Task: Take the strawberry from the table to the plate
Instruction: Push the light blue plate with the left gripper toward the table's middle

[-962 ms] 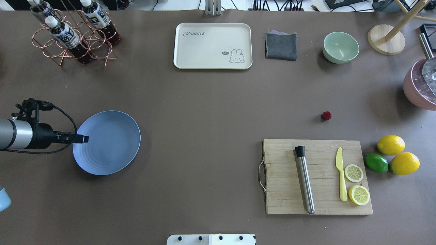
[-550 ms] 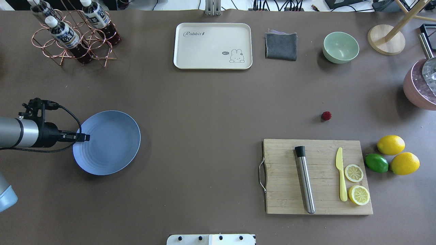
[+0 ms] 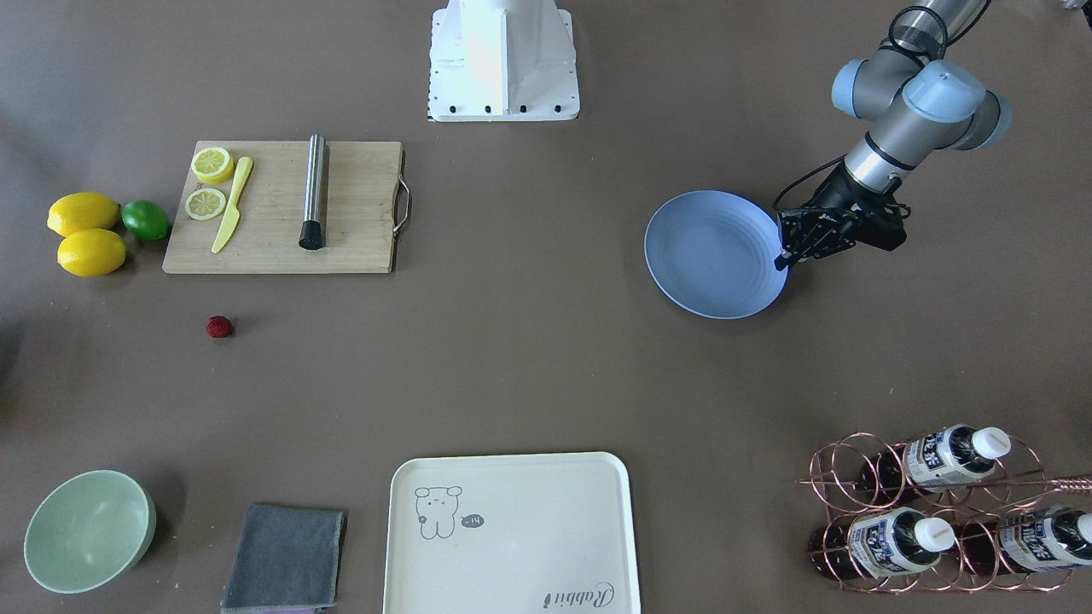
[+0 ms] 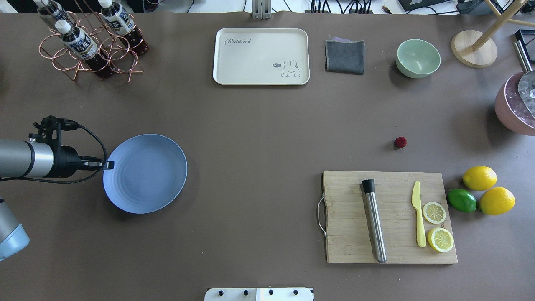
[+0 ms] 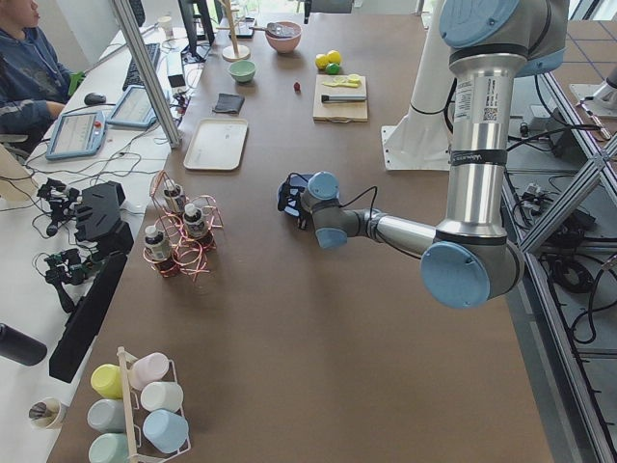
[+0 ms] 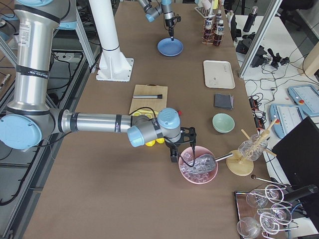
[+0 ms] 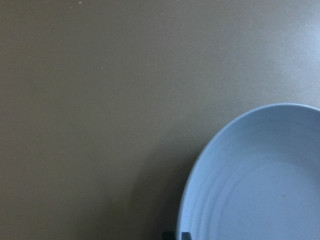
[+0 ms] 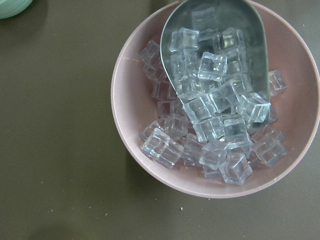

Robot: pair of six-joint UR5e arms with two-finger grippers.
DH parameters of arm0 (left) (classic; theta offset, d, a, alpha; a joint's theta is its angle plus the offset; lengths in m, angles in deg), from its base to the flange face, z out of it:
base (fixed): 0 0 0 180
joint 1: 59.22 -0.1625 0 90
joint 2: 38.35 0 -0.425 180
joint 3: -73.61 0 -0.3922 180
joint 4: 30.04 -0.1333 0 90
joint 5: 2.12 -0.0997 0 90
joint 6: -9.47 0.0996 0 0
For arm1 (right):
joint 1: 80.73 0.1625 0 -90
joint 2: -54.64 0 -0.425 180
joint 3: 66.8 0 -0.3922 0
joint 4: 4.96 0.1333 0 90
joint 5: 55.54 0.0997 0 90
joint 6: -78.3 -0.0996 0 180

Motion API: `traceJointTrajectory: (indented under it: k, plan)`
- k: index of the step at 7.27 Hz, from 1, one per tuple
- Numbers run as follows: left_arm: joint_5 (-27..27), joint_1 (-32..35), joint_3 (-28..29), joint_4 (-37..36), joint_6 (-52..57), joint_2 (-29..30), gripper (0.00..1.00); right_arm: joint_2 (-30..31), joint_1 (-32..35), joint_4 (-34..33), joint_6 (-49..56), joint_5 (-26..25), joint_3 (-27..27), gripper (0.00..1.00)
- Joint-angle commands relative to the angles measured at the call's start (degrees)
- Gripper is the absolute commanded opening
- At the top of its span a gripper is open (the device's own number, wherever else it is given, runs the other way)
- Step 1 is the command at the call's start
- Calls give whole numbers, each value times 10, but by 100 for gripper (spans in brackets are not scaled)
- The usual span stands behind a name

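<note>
The strawberry [image 4: 400, 142] is seen lying alone on the brown counter [image 4: 259, 133], at about 12 o'clock of the wooden cutting board [image 4: 347, 217] in the overhead view. It is well apart from the light-blue plate [image 4: 146, 175], from which it is placed at roughly 3 o'clock. The left gripper [image 4: 109, 164] is held at the plate's 9 o'clock edge, its fingers drawn together on the rim, one on either side as shown by the left wrist camera. The right gripper [image 6: 183, 151] is seen only from the side, above a pink bowl [image 8: 130, 100] of ice cubes [image 8: 210, 65] with a metal scoop [image 8: 175, 22] in it; it is open. On the board a steel muddler [image 4: 374, 221], a yellow plastic knife [image 4: 418, 213] and two lemon halves [image 4: 434, 212] are laid, and two whole lemons [image 4: 479, 177] and a lime [image 4: 462, 200] are grouped at its 3 o'clock. At the counter's 12 o'clock edge a cream tray [image 4: 259, 58] is placed; the script word "Rabbit" can be read on it, beside a drawn rabbit. At 11 o'clock white-capped bottles [image 4: 79, 42] are held in a copper wire rack [image 4: 67, 69]; their label writing cannot be made out.
</note>
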Motion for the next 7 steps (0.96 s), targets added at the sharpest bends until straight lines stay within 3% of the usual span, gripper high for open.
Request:
traceJointTrajectory:
  k: [1,2,4,7]
  plan:
    - [-2,-1,15,-99,-27,118,0,0,0,0,0,0,1,100]
    - [-2,-2,66,-114,-44,188,0,0,-1,1,0,1,1,100]
    - [-3,-12,113,-115,-47,248,0,0,-3,1,0,2,1,100]
    - [-33,-52,117,-115,-57,273,0,0,-4,1,0,2,0,100]
